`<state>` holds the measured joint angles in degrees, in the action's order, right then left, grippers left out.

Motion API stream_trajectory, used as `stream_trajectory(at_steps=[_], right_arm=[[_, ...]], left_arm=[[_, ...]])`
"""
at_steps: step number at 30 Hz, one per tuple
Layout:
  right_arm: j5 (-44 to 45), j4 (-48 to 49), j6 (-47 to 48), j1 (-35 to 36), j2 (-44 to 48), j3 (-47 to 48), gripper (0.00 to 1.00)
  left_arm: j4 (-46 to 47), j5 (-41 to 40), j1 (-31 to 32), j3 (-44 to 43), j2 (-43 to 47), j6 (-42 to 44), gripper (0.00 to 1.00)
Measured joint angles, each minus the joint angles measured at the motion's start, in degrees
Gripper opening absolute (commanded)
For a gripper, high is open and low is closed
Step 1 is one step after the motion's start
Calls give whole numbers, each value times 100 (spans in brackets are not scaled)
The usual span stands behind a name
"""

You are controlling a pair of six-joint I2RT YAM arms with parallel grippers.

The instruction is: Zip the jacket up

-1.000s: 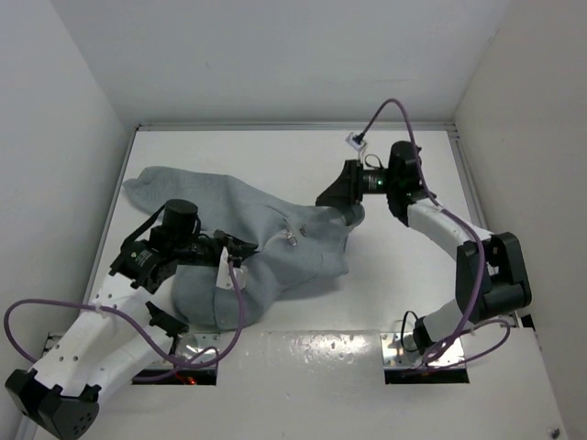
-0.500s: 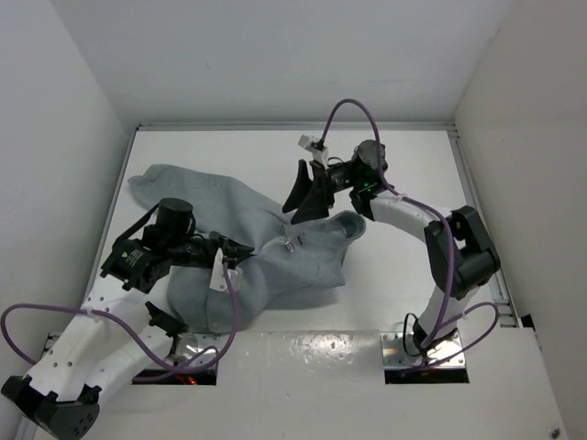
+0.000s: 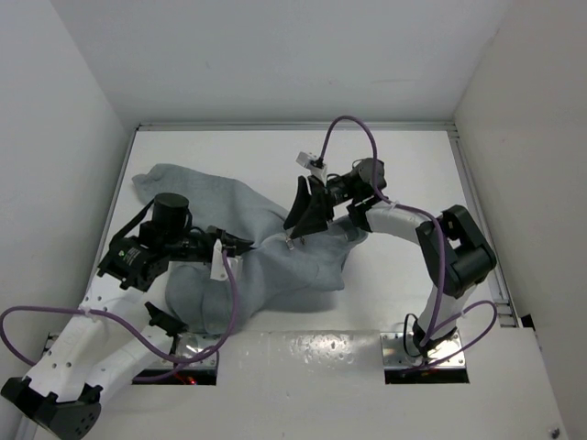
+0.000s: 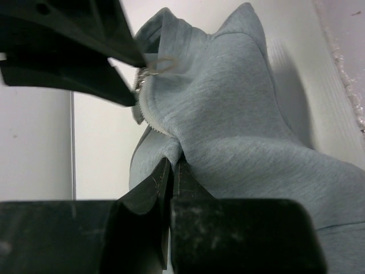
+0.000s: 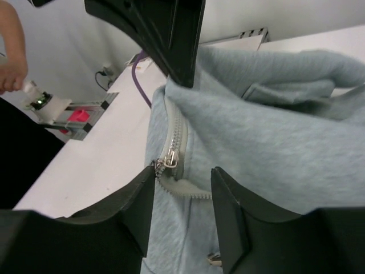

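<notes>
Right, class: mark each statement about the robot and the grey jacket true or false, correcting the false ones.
1. The left hand is shut on the jacket's fabric. True.
2. The right hand is clamped shut on the zipper slider. False: its fingers stand apart, near the slider.
3. The jacket lies flat and smooth. False: it is bunched up on the table.
4. Both hands are over the jacket. True.
</notes>
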<state>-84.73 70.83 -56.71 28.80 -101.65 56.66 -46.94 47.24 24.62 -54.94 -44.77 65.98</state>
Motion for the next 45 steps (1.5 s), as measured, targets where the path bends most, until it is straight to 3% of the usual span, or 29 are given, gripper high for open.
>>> stream_trajectory(at_steps=[6, 10, 19, 22, 26, 31, 33, 35, 37, 40, 42, 43, 45], right_arm=[[-22, 92, -74, 39, 173, -570, 35], [-66, 153, -179, 101, 310, -680, 22], [-122, 264, -531, 326, 328, -728, 26], [-114, 280, -586, 378, 334, -833, 10], [-81, 284, -708, 398, 334, -909, 0], [-57, 308, -1110, 396, 282, -765, 0], [-105, 330, -1613, 393, 127, -424, 7], [-131, 348, -2273, 369, -166, 162, 20], [-98, 321, -3110, 352, -470, 820, 30], [-68, -42, -3340, 302, -304, 863, 44], [-87, -1464, -2688, 229, 221, 590, 46], [-57, -2500, -2079, 195, 452, 584, 51], [306, -5305, -678, 131, 872, 929, 56]], left_arm=[[428, -170, -57, 13, 52, -409, 0], [595, -249, -72, 87, 146, -527, 0], [949, -450, -74, 195, 238, -1001, 0], [1071, -481, -74, 243, 306, -1150, 0], [1069, -501, -74, 420, 608, -962, 0], [750, -863, -72, 575, 911, -505, 0], [560, -1156, -72, 546, 872, -404, 2], [291, -1451, -72, 428, 675, -382, 9], [9, -1690, -72, 192, 282, -459, 25], [-214, -1915, -74, -52, -278, -737, 42], [-260, -1998, -90, -72, -623, -1005, 51], [-299, -2011, -111, -70, -693, -1130, 65], [-245, -2022, -164, -15, -640, -1375, 84]])
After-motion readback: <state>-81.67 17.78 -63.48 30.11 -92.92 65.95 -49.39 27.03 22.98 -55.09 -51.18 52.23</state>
